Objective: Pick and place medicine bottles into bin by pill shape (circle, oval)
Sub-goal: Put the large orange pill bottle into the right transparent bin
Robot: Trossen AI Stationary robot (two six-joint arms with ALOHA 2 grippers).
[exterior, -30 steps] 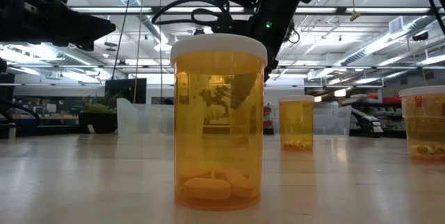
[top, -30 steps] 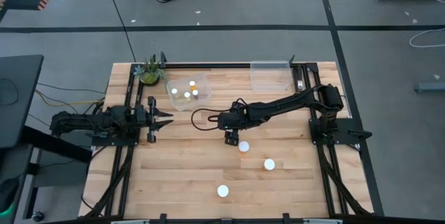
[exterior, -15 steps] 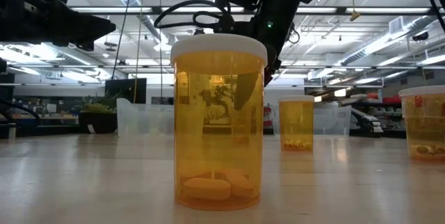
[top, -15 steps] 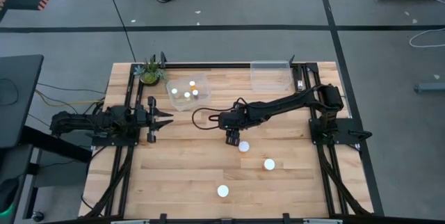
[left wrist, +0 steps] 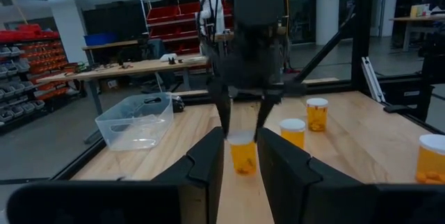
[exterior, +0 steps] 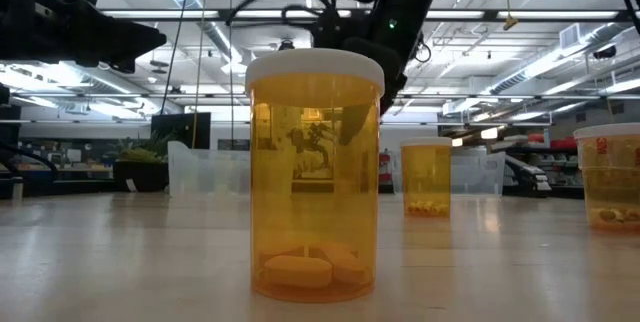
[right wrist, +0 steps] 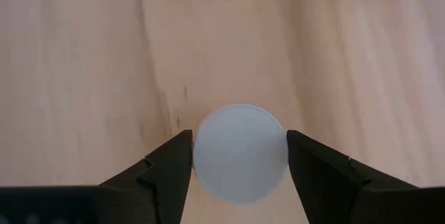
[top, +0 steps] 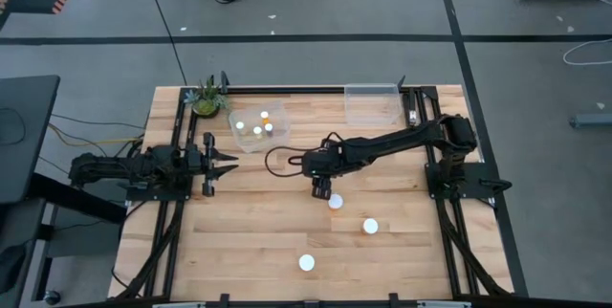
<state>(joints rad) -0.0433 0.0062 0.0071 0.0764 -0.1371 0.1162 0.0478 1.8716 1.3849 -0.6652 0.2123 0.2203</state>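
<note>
My right gripper [top: 322, 191] points down at mid-table, closed on an orange bottle's white cap [right wrist: 240, 153]. That bottle also shows in the left wrist view [left wrist: 242, 153] and is hidden under the gripper in the high view. Three more white-capped orange bottles stand upright on the wood: one right beside the gripper [top: 336, 202], one farther right [top: 370, 225], and one near the front edge [top: 306, 262], which looms large in the low view [exterior: 315, 172]. My left gripper [top: 229, 165] waits open at the table's left. My right gripper holds the bottle from above, pointing down, with its fingers [right wrist: 174, 156] level with the two opposite sides of the cap [right wrist: 201, 156]. They grip it. The bottle hangs upright, just off the table.
A clear bin [top: 256, 126] at the far left-centre holds several bottles. A second clear bin [top: 373, 104] stands at the far right-centre. A small plant [top: 206, 98] sits at the far left corner. Bare wood lies around the three standing bottles.
My right gripper has edged slightly toward the table's right edge over the bottle. The bottles on the table have stayed where they were.
</note>
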